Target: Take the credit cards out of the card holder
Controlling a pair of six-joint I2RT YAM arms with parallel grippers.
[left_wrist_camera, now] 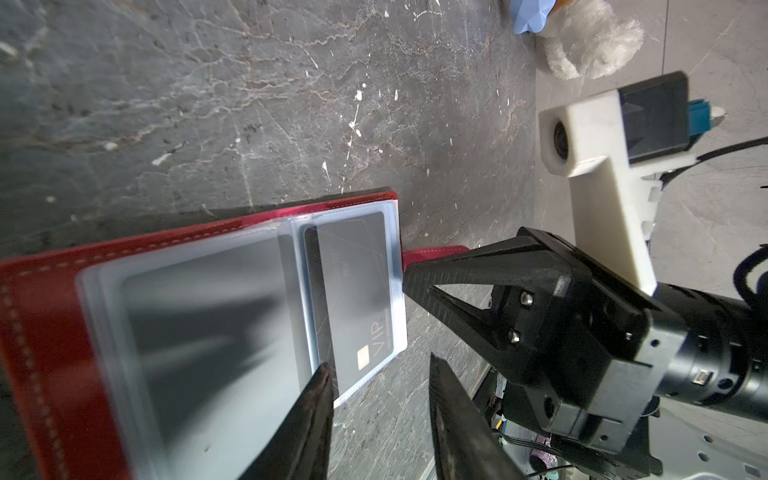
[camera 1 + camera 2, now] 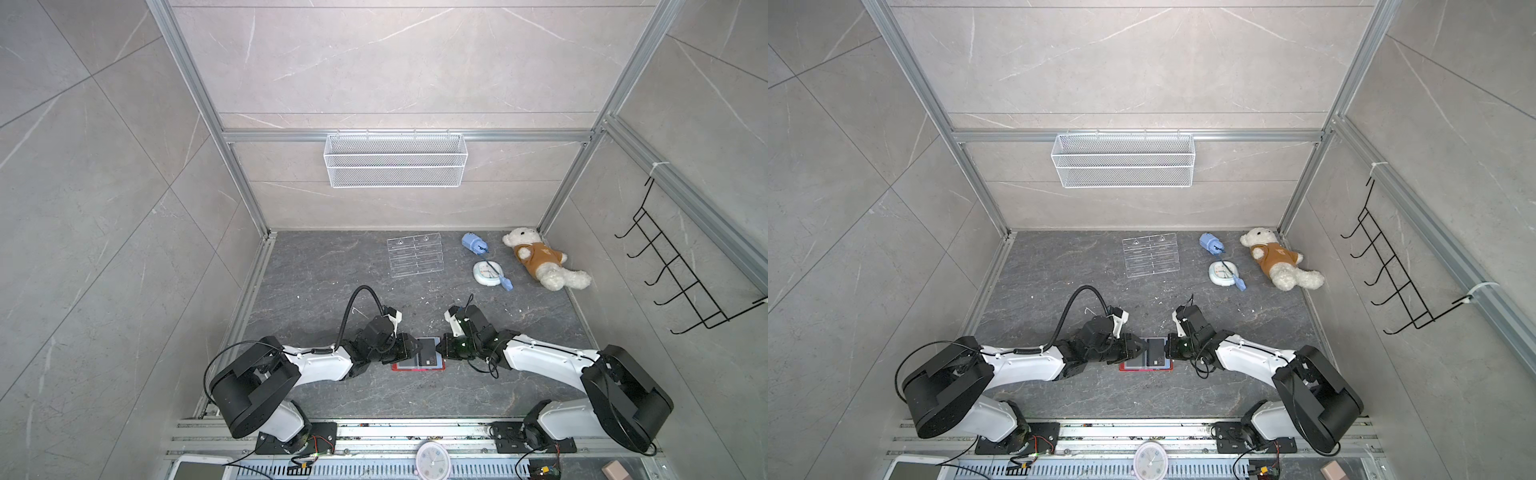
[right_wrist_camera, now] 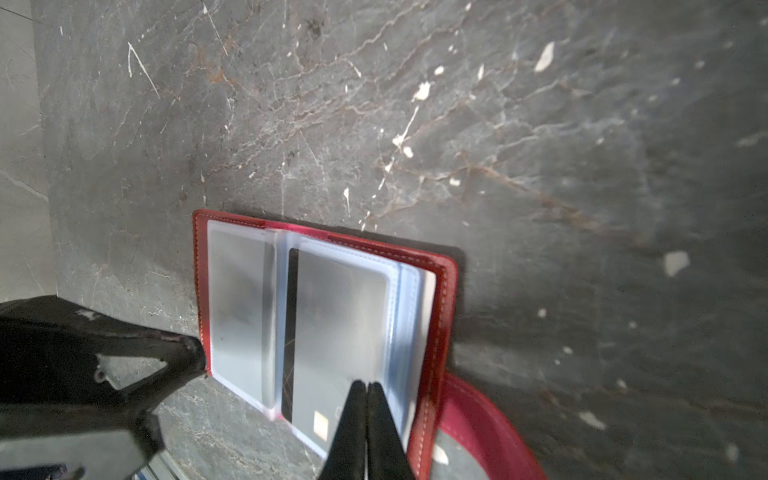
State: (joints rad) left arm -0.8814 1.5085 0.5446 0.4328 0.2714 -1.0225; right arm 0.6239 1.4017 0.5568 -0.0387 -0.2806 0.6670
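Card holder point(image 3: 441, 316): lies open on the dark worktop point(image 3: 498, 124), VIP card point(image 1: 353, 291) in a sleeve.
Left fingers point(image 1: 316, 399): parted, one tip over a sleeve.
Right fingers point(image 3: 353, 411): clenched at the card's sleeve edge.

A red card holder point(image 2: 1136, 363) lies open on the table point(image 2: 1067, 395), near the middle, with a dark card point(image 2: 1155, 351) showing on it. The left gripper point(image 2: 1140, 350) and right gripper point(image 2: 1167, 351) flank it. A clear stand point(image 2: 1150, 254) sits far; a teddy point(image 2: 1277, 257) lies far right.
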